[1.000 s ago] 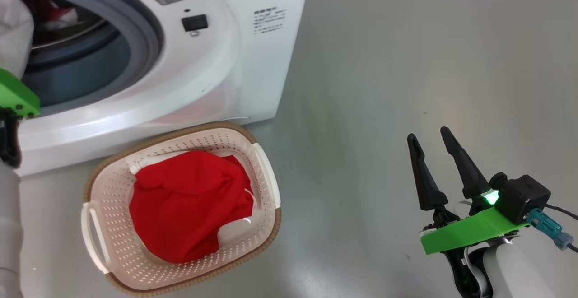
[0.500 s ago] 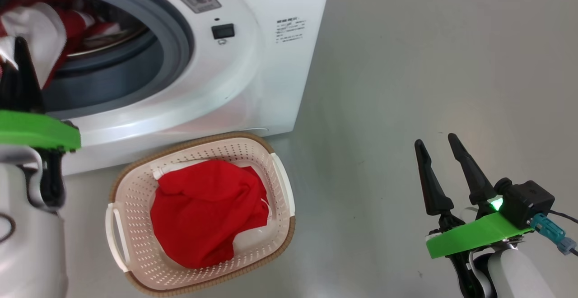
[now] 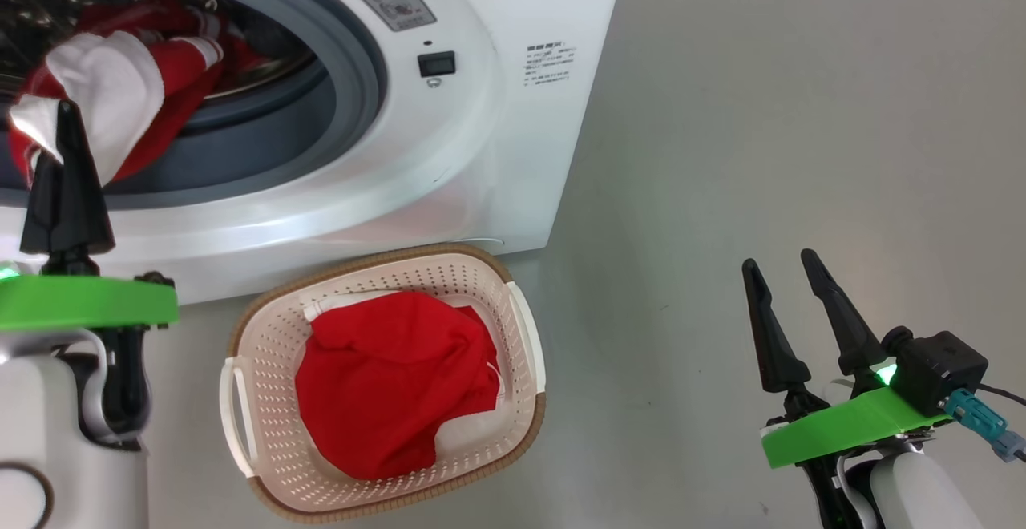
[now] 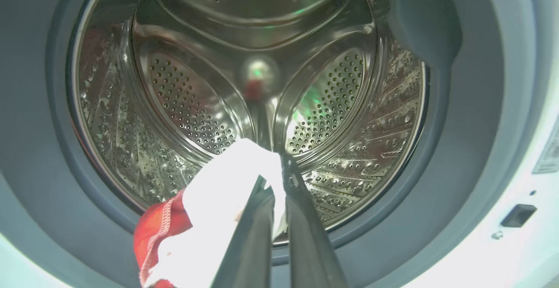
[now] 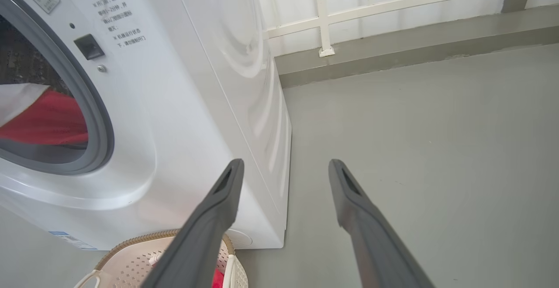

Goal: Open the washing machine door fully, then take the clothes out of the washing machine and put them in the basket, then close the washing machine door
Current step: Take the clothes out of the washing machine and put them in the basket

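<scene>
The white washing machine (image 3: 481, 152) stands with its mouth uncovered; its door is out of view. My left gripper (image 3: 62, 112) is shut on a red and white garment (image 3: 120, 96) that drapes from the steel drum (image 4: 188, 100) over the grey-blue ring. In the left wrist view the fingers pinch the white panel (image 4: 218, 192) at the drum's mouth. The cream basket (image 3: 264, 329) sits on the floor below the washer, holding another red garment (image 3: 393, 377). My right gripper (image 3: 779, 260) hovers open and empty over the floor to the right, well away from the basket.
Grey floor (image 3: 761, 112) spreads to the right of the washer. A white railing (image 5: 323, 17) and a low kerb run behind the machine's side. The basket's rim (image 5: 126, 262) lies just under my right gripper's (image 5: 284, 166) left finger in the right wrist view.
The head camera has swung, shifting the whole scene right. My left gripper has come further into view holding the garment, which now hangs at the drum's mouth. The right gripper has kept its pose.
</scene>
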Robot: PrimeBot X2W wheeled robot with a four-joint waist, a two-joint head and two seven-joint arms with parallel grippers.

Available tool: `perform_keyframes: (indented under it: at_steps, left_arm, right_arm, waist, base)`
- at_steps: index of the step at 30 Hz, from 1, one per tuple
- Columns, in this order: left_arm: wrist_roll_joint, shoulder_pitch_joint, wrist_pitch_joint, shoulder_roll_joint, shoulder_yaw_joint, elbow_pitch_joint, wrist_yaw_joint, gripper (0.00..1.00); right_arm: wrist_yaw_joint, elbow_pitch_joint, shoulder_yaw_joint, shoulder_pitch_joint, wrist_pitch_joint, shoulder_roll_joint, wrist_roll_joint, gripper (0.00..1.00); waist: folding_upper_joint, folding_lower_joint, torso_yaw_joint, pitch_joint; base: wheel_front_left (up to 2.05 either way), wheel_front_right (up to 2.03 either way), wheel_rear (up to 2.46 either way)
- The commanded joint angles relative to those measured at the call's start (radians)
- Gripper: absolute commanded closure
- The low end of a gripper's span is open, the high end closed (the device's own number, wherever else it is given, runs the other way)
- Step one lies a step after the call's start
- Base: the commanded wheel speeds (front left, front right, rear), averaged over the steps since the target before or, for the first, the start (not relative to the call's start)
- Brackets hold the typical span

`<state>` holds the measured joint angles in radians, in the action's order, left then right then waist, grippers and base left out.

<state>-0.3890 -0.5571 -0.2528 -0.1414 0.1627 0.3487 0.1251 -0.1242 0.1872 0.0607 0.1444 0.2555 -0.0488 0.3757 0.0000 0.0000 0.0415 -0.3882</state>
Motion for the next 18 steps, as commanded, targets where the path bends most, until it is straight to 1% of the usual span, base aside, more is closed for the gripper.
perform_keyframes:
  at_steps: [1, 17, 18]
  left_arm:
    - [-0.006, 0.024, -0.009, -0.03, 0.027, -0.051, 0.005, 1.0]
    - [0.0, 0.168, -0.009, 0.02, 0.021, -0.399, 0.006, 1.0]
    - [0.0, 0.168, -0.009, 0.02, 0.021, -0.399, 0.006, 1.0]
  right_arm:
    - [-0.007, -0.021, 0.017, -0.009, 0.006, -0.001, -0.009, 0.0]
    - [-0.007, -0.028, 0.005, -0.015, 0.006, -0.001, -0.017, 0.0]
    - [-0.007, -0.028, 0.005, -0.015, 0.006, -0.001, -0.017, 0.0]
  waist:
    - [0.0, 0.0, -0.004, 0.002]
    - [0.0, 0.0, -0.02, 0.004]
    - [0.0, 0.0, -0.02, 0.004]
  base:
    - [0.0, 0.0, 0.0]
    - [0.0, 0.0, 0.0]
    - [0.0, 0.0, 0.0]
